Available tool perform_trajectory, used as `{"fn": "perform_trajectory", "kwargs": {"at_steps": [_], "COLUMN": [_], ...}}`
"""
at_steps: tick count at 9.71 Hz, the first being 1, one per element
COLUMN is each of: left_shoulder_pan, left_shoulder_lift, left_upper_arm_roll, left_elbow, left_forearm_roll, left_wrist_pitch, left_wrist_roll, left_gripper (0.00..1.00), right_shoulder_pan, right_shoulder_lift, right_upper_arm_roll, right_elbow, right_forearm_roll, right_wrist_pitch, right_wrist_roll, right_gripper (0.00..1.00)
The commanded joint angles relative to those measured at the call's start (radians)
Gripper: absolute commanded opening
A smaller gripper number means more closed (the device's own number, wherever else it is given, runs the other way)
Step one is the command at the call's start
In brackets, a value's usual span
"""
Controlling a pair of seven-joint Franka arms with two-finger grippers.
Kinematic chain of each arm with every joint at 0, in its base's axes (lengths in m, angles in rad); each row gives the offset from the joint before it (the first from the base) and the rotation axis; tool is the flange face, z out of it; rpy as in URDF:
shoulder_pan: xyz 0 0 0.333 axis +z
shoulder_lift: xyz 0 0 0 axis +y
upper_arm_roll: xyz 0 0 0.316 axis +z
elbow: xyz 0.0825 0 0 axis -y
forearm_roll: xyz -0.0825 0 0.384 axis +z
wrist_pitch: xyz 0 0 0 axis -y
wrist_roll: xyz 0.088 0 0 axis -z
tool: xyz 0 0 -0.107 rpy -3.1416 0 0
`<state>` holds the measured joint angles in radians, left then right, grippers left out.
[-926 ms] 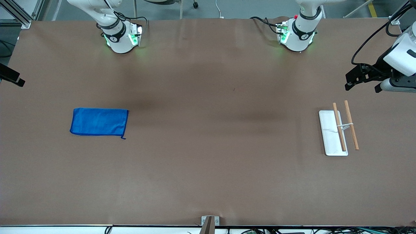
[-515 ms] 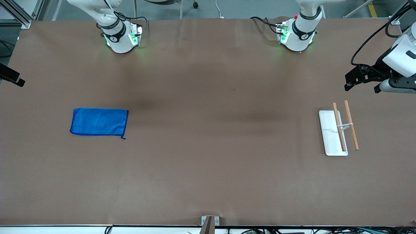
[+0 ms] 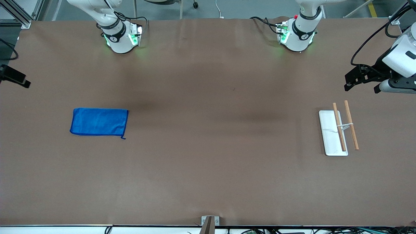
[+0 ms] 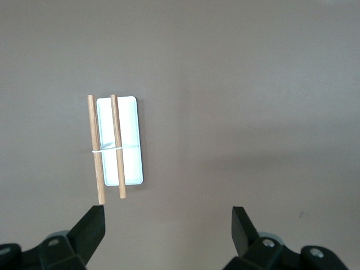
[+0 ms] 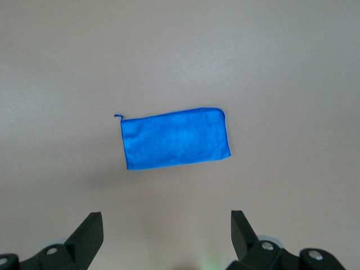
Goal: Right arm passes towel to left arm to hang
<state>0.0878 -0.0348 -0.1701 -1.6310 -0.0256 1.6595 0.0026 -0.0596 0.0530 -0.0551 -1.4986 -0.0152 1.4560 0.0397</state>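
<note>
The towel (image 3: pixel 99 122) is a bright blue rectangle lying flat on the brown table toward the right arm's end, with a short thread (image 3: pixel 123 138) at one corner. It also shows in the right wrist view (image 5: pixel 176 139). My right gripper (image 5: pixel 166 222) is open and empty, up in the air and apart from the towel. My left gripper (image 4: pixel 167 219) is open and empty, up over the table at the left arm's end, apart from the rack. Its black hand (image 3: pixel 356 77) shows in the front view.
A white tray (image 3: pixel 329 136) with two wooden rods (image 3: pixel 339 126) held above it stands toward the left arm's end; it also shows in the left wrist view (image 4: pixel 128 140). A black part of the right hand (image 3: pixel 14 79) shows at the table's edge.
The right hand's black part has shifted slightly inward over the table's edge. The left hand has not moved. The towel and the rack have not moved.
</note>
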Motion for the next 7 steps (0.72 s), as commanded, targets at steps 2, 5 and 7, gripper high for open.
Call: {"fn": "perform_trajectory", "kwargs": {"at_steps": [2,5,7], "left_shoulder_pan": [0.0,-0.002,-0.002], "left_shoulder_lift": [0.016,0.016,0.016], "left_upper_arm_roll": [-0.003,-0.003,-0.003], "left_elbow": [-0.02,-0.012,-0.012], "left_forearm_roll": [0.01,0.009,0.009], "left_wrist_pitch": [0.009,0.01,0.011], "left_wrist_roll": [0.013,0.016,0.016], "left_gripper": [0.99,0.99,0.99], "right_shoulder_pan": [-0.009,-0.023,-0.031], "right_shoulder_lift": [0.142,0.177,0.177], "right_upper_arm_roll": [0.003,0.001,0.001], "right_elbow": [-0.127,-0.377,-0.545], "right_forearm_roll": [-0.014,-0.017,-0.017], "right_wrist_pitch": [0.142,0.468,0.692], "right_wrist_roll": [-0.006,-0.093,-0.107], "right_gripper": [1.0,1.0,1.0]}}
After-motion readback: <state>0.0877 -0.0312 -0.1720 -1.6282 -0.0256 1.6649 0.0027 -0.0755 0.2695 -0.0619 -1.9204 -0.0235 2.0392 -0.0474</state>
